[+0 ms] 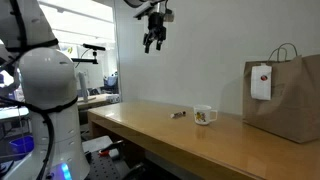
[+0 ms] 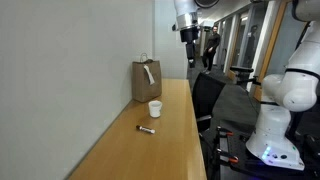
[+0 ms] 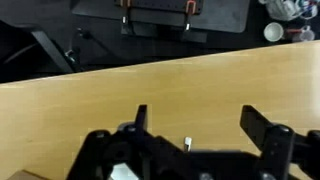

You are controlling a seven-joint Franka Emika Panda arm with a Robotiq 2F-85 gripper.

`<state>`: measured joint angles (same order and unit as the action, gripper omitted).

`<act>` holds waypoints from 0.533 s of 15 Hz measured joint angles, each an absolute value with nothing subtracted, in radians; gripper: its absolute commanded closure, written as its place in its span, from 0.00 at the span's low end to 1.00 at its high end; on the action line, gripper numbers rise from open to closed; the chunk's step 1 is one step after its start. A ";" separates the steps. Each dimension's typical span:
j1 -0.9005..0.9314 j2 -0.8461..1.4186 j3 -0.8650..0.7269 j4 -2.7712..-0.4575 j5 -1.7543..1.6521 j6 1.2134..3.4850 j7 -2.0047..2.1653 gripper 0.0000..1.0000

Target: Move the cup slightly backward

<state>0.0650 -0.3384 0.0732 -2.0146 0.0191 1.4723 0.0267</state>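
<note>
- One Robotiq gripper (image 1: 153,40) hangs high above the wooden table (image 1: 150,128) in both exterior views, pointing down and well apart from everything on the surface.
- Your gripper's two dark fingers (image 3: 141,118) are spread wide in the wrist view. Only tabletop and the white tip of a small item lying on it show between them, so the jaws stand apart and grip nothing.
- Your target, the cup (image 1: 204,116), is a small white mug. It stands upright on the table with its mouth facing up.
- Look for the cup (image 2: 155,108) between two neighbours. A brown paper bag (image 2: 147,80) stands near it on one side, and a small dark item (image 2: 146,128) lies near it on the other. It touches neither.
- That paper bag (image 1: 285,98) is far larger than the mug, stands upright with its handles up, and carries a white tag (image 1: 261,82) on its face.
- The small dark item (image 1: 178,115) lies flat on the wood. It looks like a marker pen.
- A plain light wall (image 2: 70,80) runs along one long side of the table, and the bag stands close to it.
- Your arm's white base (image 2: 282,95) stands off the table's opposite long edge.
- The cup shows only in part in the wrist view. That view shows light wood (image 3: 120,90) under the gripper (image 3: 200,120) and dark floor beyond the table's edge.
</note>
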 measured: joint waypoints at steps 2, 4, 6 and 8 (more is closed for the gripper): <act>0.065 -0.338 0.073 -2.015 0.019 1.472 0.027 0.00; 0.065 -0.338 0.073 -2.015 0.019 1.472 0.027 0.00; 0.064 -0.335 0.073 -2.015 0.018 1.476 0.027 0.00; 0.060 -0.324 0.068 -2.018 0.013 1.506 0.027 0.00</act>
<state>0.0601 -0.3239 0.0681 -2.0183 0.0126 1.5057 0.0267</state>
